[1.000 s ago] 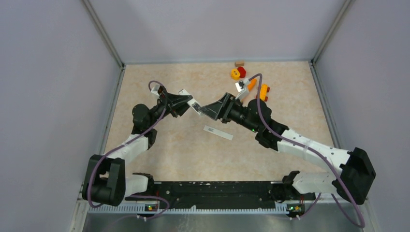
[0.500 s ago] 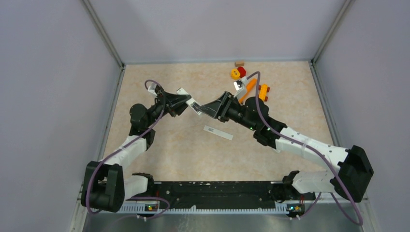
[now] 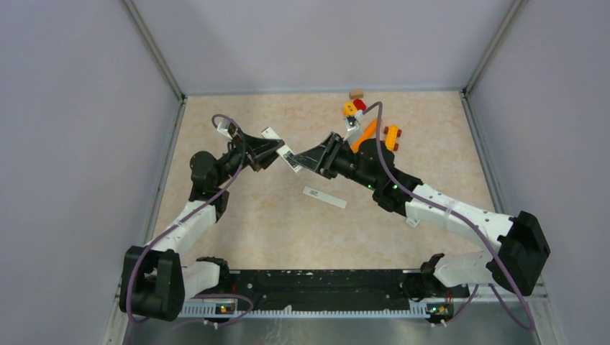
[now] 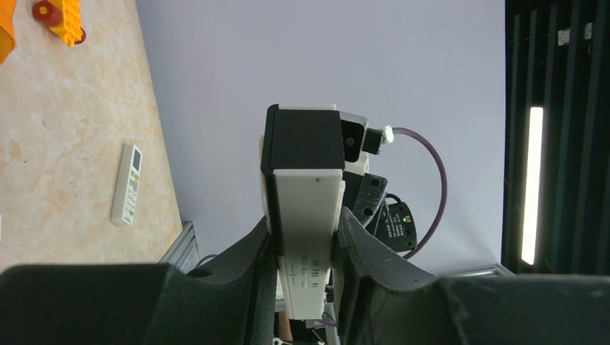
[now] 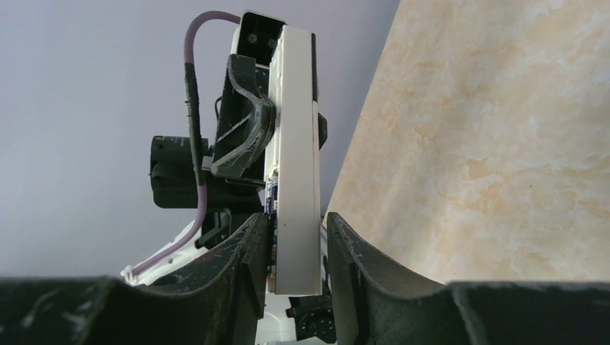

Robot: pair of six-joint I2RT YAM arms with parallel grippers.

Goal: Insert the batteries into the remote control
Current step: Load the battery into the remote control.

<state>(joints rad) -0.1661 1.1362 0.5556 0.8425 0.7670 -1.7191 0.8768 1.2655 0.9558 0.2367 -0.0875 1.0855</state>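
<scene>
My remote control [image 4: 308, 201] is white with a black end section. My left gripper [image 4: 306, 241] and right gripper [image 5: 293, 241] are black, and my cable [image 5: 193, 144] is dull purple. The table [image 5: 503, 144] is beige, marbled with cream. A toy brick [image 4: 68, 18] is orange-yellow with red discs.

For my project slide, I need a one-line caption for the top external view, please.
Left gripper and right gripper hold the remote control between them above the table.

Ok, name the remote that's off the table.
The slim remote, held by the left end effector, right end effector around it; the buttoned remote lies flat on the table.
</scene>
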